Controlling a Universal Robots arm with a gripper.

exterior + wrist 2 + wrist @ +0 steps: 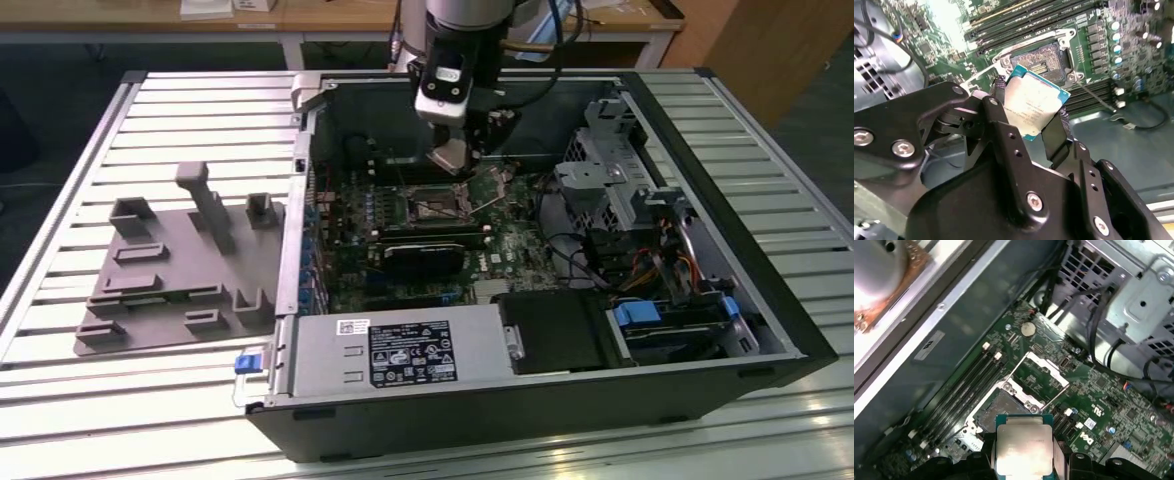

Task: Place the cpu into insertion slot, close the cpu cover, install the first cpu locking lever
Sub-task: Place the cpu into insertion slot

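**Colleague:** Where's the cpu right now?

**Me:** Clamped in my pincer (1031, 100). The black fingers (1004, 127) press on opposite edges of the cpu (1035, 107), which is tilted with its silver face showing in both wrist views.

**Colleague:** Seated yet?

**Me:** No. I see it hanging just above the insertion slot (999, 412), whose dark recess lies bare. The cpu cover (1041, 375) is flipped open beside the slot.

**Colleague:** And the wider scene?

**Me:** In the exterior view my pincer hangs inside the open computer case (534, 425), which lies on the slatted desk (134, 400). A grey moulded fixture (174, 270) sits on the desk at the exterior view's left of the case.
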